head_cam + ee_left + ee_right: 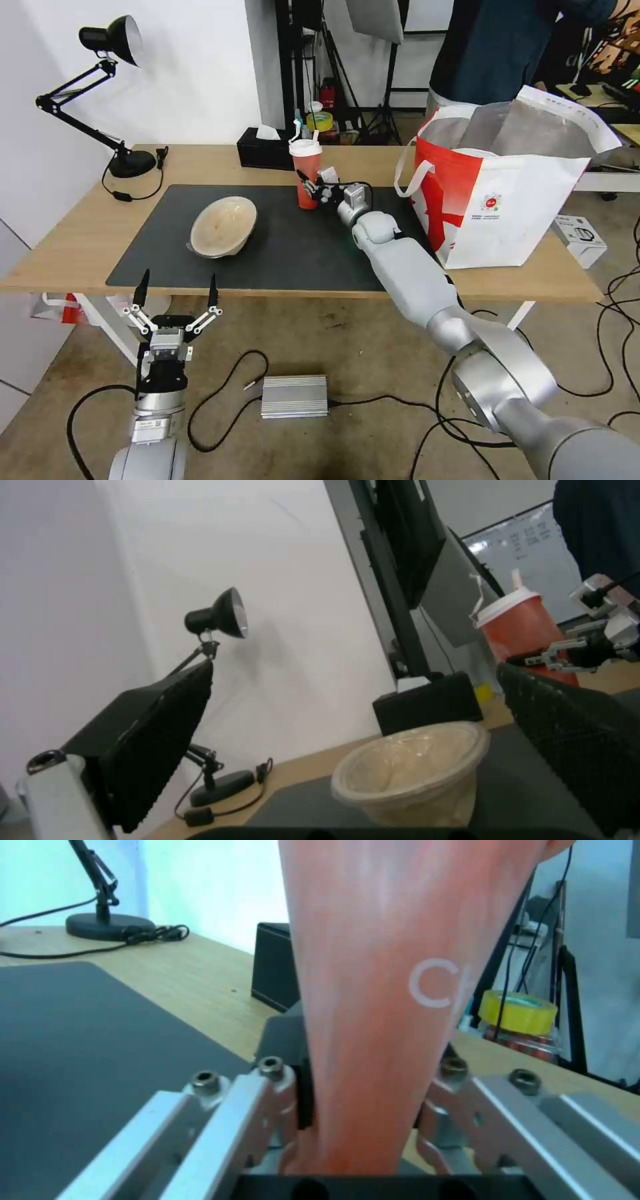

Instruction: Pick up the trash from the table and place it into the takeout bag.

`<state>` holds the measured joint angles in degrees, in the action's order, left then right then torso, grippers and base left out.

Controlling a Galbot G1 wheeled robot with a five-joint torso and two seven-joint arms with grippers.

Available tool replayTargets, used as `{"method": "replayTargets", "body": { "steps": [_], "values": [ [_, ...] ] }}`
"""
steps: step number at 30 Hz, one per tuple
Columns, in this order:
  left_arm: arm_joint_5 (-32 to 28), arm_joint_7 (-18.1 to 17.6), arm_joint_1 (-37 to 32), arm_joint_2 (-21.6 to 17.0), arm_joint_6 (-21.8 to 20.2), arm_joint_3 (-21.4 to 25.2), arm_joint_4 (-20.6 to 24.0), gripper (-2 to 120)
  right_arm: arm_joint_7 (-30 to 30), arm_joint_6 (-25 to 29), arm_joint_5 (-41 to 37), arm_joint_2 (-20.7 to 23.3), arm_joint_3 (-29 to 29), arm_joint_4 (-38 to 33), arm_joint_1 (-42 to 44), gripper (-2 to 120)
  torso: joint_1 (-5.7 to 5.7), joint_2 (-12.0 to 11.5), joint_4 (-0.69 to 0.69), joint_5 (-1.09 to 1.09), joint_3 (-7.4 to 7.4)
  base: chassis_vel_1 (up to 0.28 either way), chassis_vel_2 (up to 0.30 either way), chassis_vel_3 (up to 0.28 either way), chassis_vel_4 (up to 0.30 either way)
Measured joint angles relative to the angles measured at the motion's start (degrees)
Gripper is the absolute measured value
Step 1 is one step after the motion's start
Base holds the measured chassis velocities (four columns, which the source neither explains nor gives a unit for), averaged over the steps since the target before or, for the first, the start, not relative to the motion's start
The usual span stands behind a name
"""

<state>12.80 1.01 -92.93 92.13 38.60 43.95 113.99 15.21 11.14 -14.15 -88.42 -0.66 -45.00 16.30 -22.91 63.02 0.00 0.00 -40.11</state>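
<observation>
A tall red drink cup (306, 177) with a white lid and straws stands upright at the back of the dark mat (293, 253) on the light-wood table (73, 233). My right gripper (310, 189) is closing on its lower body; in the right wrist view both pads press the red cup (373, 990) from either side. A shallow beige plastic bowl (223, 225) lies tilted on the mat to the left. The white-and-red takeout bag (507, 193) stands open at the table's right end. My left gripper (179, 275) hangs open in front of the front edge, facing the bowl (413, 770).
A black desk lamp (113, 40) and its cable sit at the back left, with a black tissue box (265, 148) behind the cup. A small white box (580, 239) lies right of the bag. On the floor are a silver power unit (295, 396) and cables.
</observation>
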Motion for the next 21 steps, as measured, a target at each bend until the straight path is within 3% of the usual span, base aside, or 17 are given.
{"method": "replayTargets", "body": {
  "steps": [7, 21],
  "values": [
    [0.0, 0.0, -0.1, 0.0, 0.0, 0.0, 0.1, 100, 0.0, 0.1, -0.1, 0.2, 0.1, -0.7, 0.4, 7, 0.00, 0.0, 0.00, 0.00, 0.00, 0.000, 0.000, 0.000, 0.000],
    [0.2, 0.0, 0.3, 0.0, -0.1, 0.0, 0.1, 100, -0.9, -1.5, -1.4, 3.1, -0.3, -6.7, 2.5, 6, 0.00, 0.0, 0.00, 0.00, 0.00, 0.000, 0.000, 0.000, 0.000]
  ]
}}
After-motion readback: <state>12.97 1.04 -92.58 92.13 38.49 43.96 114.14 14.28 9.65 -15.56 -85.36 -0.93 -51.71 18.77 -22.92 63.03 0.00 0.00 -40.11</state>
